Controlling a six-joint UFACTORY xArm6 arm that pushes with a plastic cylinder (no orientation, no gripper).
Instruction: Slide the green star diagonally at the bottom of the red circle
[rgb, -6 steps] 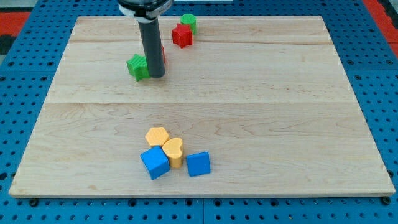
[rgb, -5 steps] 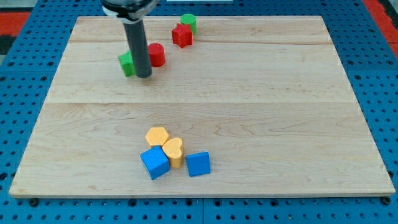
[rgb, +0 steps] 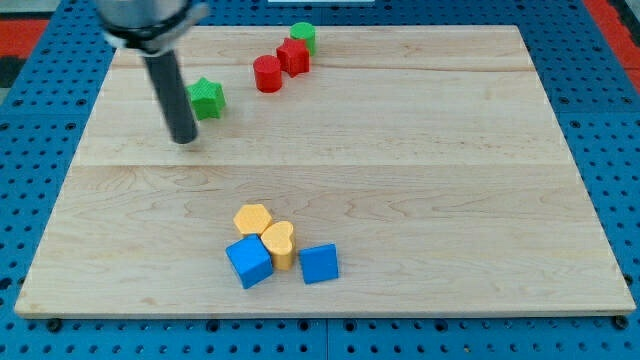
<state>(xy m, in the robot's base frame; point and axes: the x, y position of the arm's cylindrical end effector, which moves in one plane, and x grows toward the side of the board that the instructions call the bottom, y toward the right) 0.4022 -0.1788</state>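
Camera view: my tip (rgb: 184, 140) moved to frame's upper left, off green star (rgb: 207, 98); red circle (rgb: 267, 74) shifted up; no pincer fitted.

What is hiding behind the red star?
A green round block sits just behind the red star, toward the view's top. Its lower part is covered by the star, so only its top shows.

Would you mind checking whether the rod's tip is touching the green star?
Apart: the camera view shows bare wood between my tip and the green star.
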